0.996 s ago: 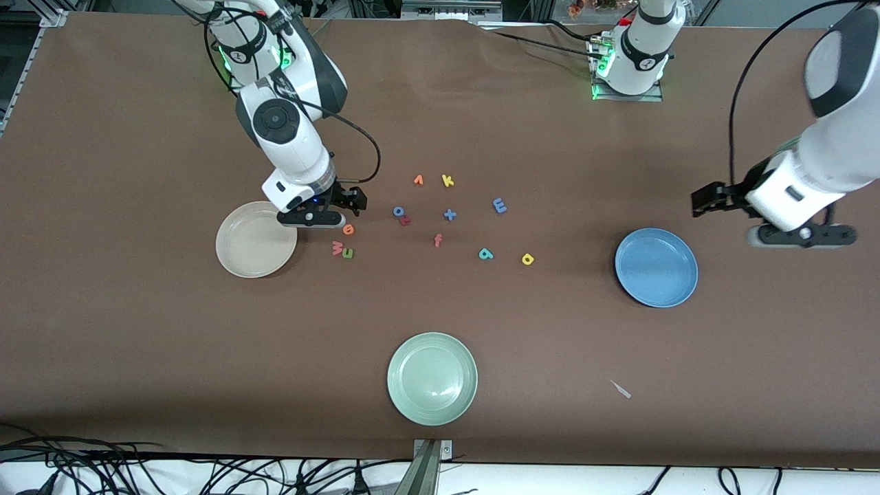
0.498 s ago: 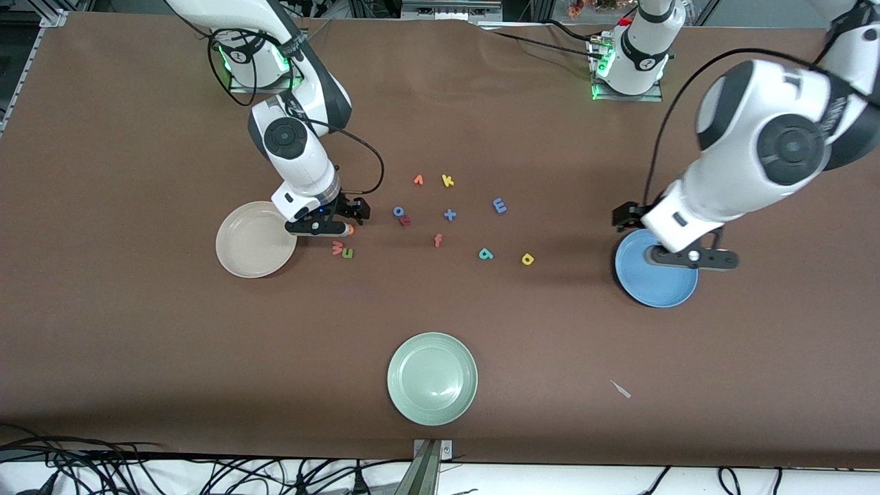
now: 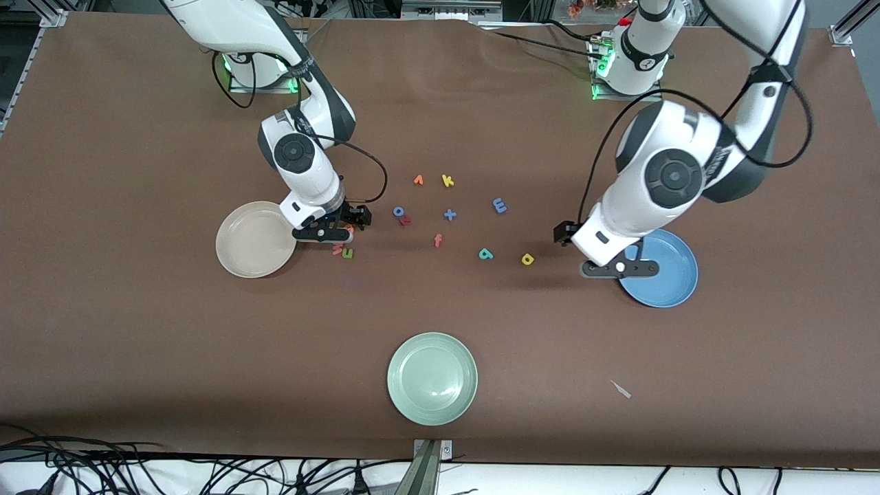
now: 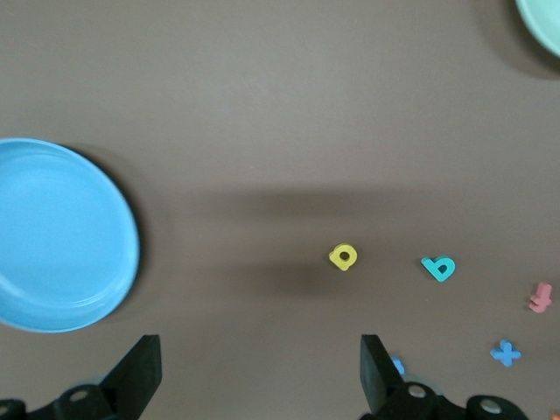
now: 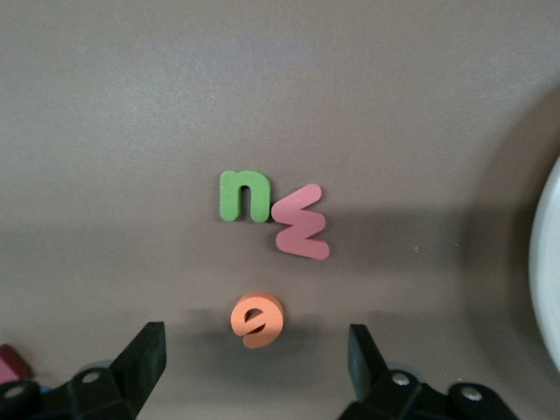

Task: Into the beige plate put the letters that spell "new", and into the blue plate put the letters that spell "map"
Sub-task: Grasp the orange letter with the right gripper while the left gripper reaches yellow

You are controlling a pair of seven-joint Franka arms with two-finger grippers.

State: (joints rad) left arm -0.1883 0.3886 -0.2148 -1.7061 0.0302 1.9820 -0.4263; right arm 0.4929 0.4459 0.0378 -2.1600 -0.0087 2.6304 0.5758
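Right pincer (image 3: 342,234) wide over orange e (image 5: 257,319); left pincer (image 3: 614,269) wide; beige plate (image 3: 237,258) bare.

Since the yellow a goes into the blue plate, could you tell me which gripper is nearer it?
Left. The left gripper hangs beside the yellow a; the right gripper is over the orange e.

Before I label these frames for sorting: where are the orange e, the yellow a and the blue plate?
orange e (image 5: 257,319): right wrist view, middle of the letter.
yellow a (image 4: 343,256): left wrist view, its body.
blue plate (image 3: 670,285): front view, bare inner floor.
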